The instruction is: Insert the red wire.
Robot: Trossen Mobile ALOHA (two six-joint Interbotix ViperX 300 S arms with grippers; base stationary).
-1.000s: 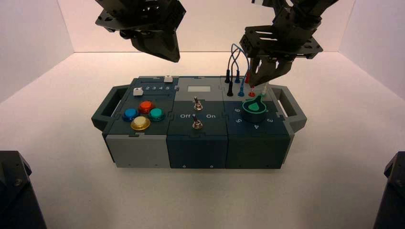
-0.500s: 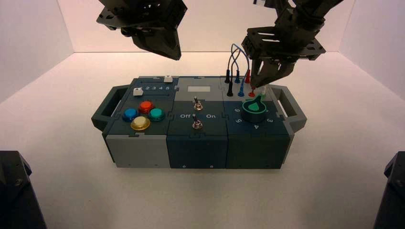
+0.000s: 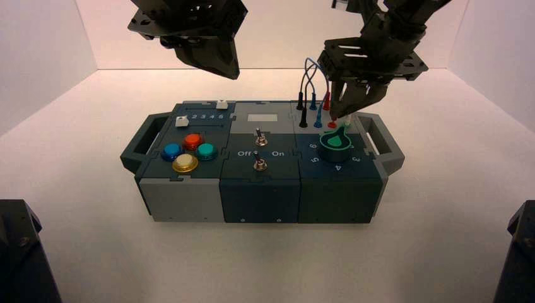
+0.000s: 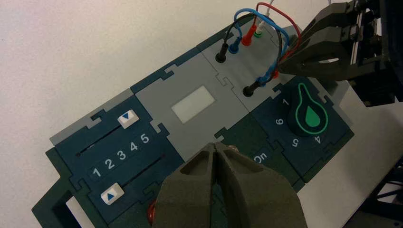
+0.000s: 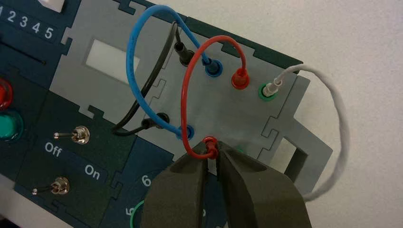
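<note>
The red wire [image 5: 183, 102] arches over the grey wire panel at the box's [image 3: 258, 189] back right. Its far plug [image 5: 240, 78] stands in a red socket. My right gripper [image 5: 212, 151] is shut on its near plug [image 5: 210, 145], right at the panel's front edge, beside the blue plug [image 5: 189, 131]. In the high view the gripper [image 3: 340, 115] points down just above that plug [image 3: 332, 124]. It also shows in the left wrist view [image 4: 284, 67]. My left gripper [image 4: 216, 145] is shut and empty, hovering high over the box's middle [image 3: 230, 71].
A blue wire [image 5: 133, 71], a black wire [image 5: 157, 80] and a white wire [image 5: 340, 118] share the panel. A green-marked knob [image 3: 335, 141] sits just in front of the plugs. Two toggle switches [image 3: 258, 136], sliders and coloured buttons [image 3: 185, 163] lie to the left.
My right gripper has shifted slightly and its tips have come a little lower onto the near red plug. My left arm has barely moved.
</note>
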